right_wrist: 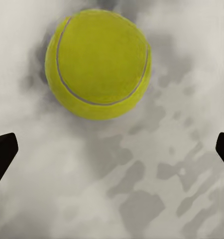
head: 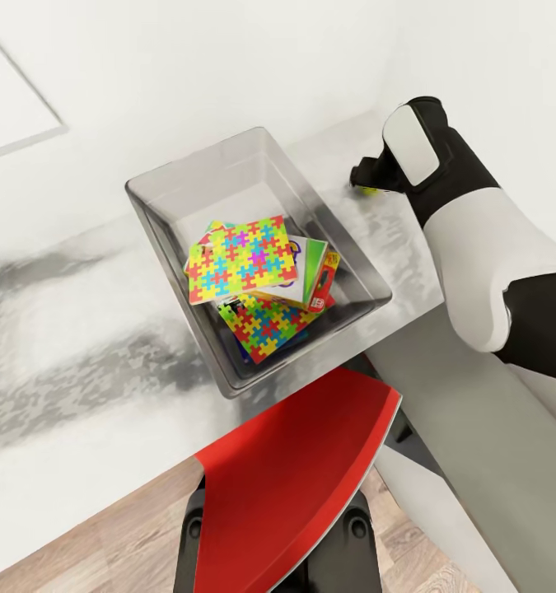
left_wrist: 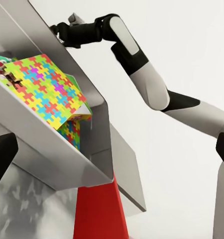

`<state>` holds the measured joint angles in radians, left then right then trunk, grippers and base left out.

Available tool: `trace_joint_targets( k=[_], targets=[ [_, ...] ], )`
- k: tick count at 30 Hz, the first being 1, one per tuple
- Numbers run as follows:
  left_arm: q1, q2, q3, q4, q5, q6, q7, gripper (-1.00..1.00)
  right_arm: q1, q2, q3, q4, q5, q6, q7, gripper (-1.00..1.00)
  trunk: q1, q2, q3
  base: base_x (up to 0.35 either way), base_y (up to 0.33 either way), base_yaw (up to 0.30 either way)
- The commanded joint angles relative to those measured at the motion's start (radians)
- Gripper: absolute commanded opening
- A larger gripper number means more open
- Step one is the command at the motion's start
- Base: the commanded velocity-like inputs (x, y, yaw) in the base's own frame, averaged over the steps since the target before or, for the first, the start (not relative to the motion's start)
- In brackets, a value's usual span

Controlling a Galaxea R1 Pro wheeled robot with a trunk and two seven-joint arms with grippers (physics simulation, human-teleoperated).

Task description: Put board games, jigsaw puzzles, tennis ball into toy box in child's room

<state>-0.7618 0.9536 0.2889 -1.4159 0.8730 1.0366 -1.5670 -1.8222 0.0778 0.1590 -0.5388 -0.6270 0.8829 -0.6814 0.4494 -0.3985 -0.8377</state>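
Over the table (head: 80, 329), the right gripper (head: 368, 177) hangs spread wide above the ball (right_wrist: 98, 63), grasping nothing. Puzzles (head: 240, 257) and games (head: 315, 276) already sit in the box (head: 343, 247). Next, I'd say: drop, straddle the ball, squeeze. Left gripper's state: open, empty.

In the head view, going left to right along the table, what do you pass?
Picture frame → toy box → tennis ball under the right gripper → right arm.
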Motion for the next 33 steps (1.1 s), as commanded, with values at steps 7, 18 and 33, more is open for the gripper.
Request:
trace_joint_targets(
  k=[7, 18, 33],
  targets=[
    [-0.001, 0.001, -0.001, 0.0, 0.0, 0.011, -0.004, 1.0, -0.016, 0.0, 0.005, 0.0, -0.011, 0.001, -0.012, 1.0, 0.001, -0.002, -0.001, 0.0, 0.0, 0.0],
    [-0.001, 0.001, -0.001, 0.0, 0.0, 0.011, -0.004, 1.0, -0.02, 0.0, 0.005, 0.001, -0.011, -0.003, -0.012, 1.0, 0.001, -0.002, -0.001, 0.0, 0.0, 0.0],
    [-0.001, 0.001, -0.002, 0.0, 0.0, 0.011, -0.004, 1.0, -0.062, 0.016, 0.005, 0.002, -0.011, -0.003, -0.031, 1.0, 0.001, -0.002, -0.003, 0.0, 0.0, 0.0]
  ],
)
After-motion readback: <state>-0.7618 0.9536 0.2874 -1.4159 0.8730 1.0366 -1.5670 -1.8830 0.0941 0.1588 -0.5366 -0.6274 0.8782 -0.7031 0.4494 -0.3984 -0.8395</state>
